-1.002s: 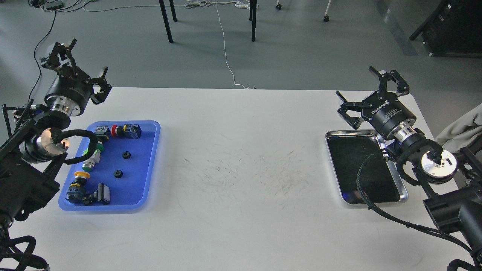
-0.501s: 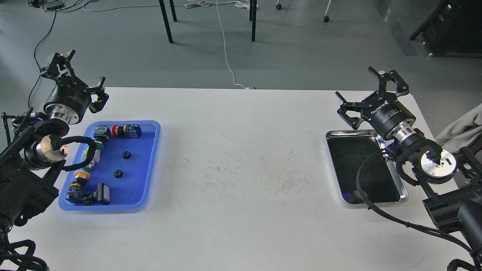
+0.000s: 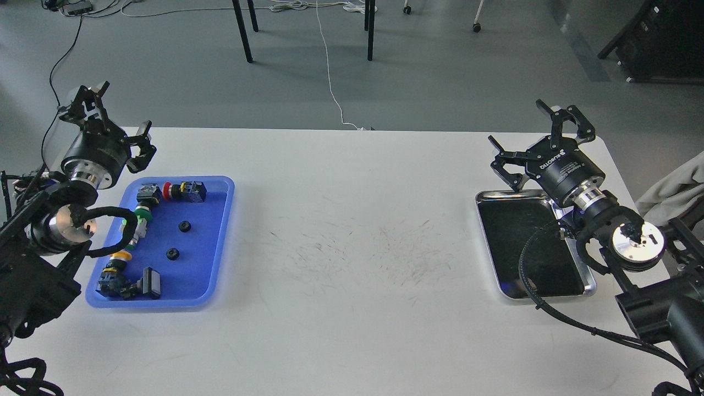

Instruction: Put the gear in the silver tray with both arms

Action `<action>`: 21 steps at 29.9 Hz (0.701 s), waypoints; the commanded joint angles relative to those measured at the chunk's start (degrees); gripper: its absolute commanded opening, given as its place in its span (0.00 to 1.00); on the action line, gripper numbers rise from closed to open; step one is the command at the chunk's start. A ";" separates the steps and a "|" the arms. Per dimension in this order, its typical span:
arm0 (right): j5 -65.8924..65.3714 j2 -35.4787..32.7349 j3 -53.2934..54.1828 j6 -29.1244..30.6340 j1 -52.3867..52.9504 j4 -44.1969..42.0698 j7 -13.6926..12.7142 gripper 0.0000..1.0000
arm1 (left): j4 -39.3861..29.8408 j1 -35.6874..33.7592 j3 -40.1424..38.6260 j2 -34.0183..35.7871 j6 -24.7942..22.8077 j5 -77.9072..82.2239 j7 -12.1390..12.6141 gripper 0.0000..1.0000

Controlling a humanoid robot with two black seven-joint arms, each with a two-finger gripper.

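Observation:
Two small black gears lie in the blue tray [image 3: 220, 242] at the left: one [image 3: 185, 225] farther back, one [image 3: 172, 253] nearer. The silver tray [image 3: 487, 201] with a dark mirror-like bottom sits at the right and holds nothing. My left gripper [image 3: 107, 124] is open and empty, raised above the table's back left corner, behind the blue tray. My right gripper [image 3: 536, 135] is open and empty, raised above the back edge of the silver tray.
The blue tray also holds several push-button switches, among them a red one [image 3: 184, 191], green ones [image 3: 138, 219] and a yellow one [image 3: 116, 263]. A grey cloth [image 3: 674, 190] hangs at the right edge. Chair legs and cables are on the floor behind the table.
My left gripper has come down a little and drifted slightly left. My right gripper has not moved. The gears and trays have not moved.

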 commanded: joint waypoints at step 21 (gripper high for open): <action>0.16 -1.85 1.13 -0.18 -0.02 1.48 0.17 0.99 | -23.28 0.20 15.03 29.37 0.97 12.11 0.05 0.98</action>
